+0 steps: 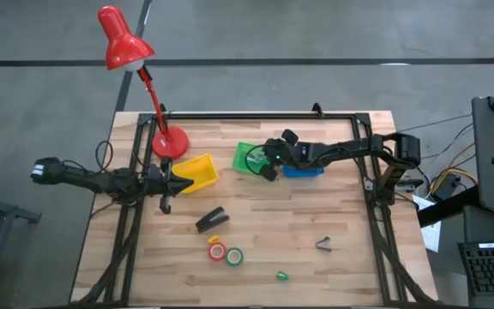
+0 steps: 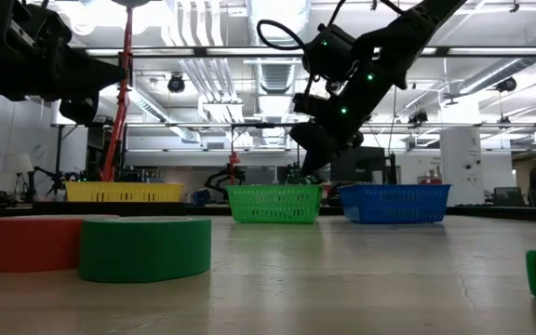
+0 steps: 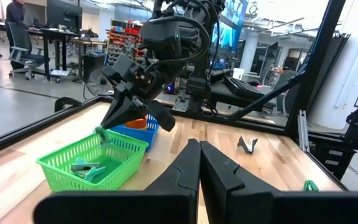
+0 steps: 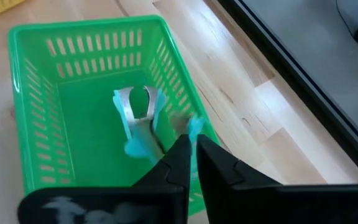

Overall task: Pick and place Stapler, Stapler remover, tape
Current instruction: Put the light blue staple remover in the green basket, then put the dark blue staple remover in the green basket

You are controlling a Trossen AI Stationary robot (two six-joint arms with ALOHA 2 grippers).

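The light wooden slatted bench fills the centre of the high view, with a black frame along its edges. A red desk lamp stands at the upper left, its round base on the bench.

The right arm reaches in from the right edge toward upper centre. Its hand hangs over the rim of the green plastic mesh basket; the right wrist view shows its fingers nearly together with only a thin gap, holding a small teal-and-grey staple remover at the tips. A silvery claw-shaped staple remover with pale blue grips lies inside that basket. A blue mesh basket sits just right of the green one, and a yellow mesh basket sits to its left.

The left arm lies along the left edge at mid height, its hand pressed closed and empty near the yellow basket.

The black wedge-shaped stapler lies on the bench below centre. Just below it sit a red ring-shaped tape roll and a green tape roll, touching. Another silvery claw piece lies at lower right, and a tiny green lump near the bottom edge.
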